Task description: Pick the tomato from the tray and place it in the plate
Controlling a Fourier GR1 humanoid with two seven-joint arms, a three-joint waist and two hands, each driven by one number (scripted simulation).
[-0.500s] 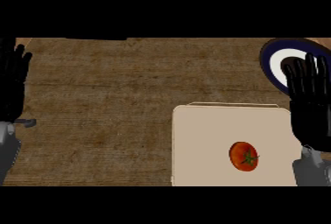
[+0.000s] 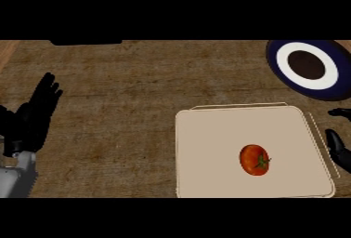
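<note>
Tomato (image 2: 254, 159) lying on the beige tray (image 2: 205, 139), near the tray's middle and slightly toward its front edge, stem side turned right, nothing touching it. Plate (image 2: 282, 65) with dark blue rim, white ring and dark centre sitting on the desk (image 2: 123, 93) beyond the tray's far right corner, apart from it and cut by the view's right edge.

Right robot hand (image 2: 337, 151) only partly in view at the right edge, just beside the tray's right rim; open or curled, cannot tell. Left robot hand (image 2: 37, 116) resting open at the left, fingers straight and pointing up, well apart from everything.

Step in hand, as judged: reaching for the tomato, nothing grasped yet. Best done by coming over the right rim from above, not sliding in low, then closing around the round body from both sides, since a nudge would likely roll it across the flat tray.

Raised rim all round the tray, so lift clear before carrying away toward the plate. Open desk between tray corner and plate, short path, nothing in the way. Plate close to the view's edge, so release over its centre.
</note>
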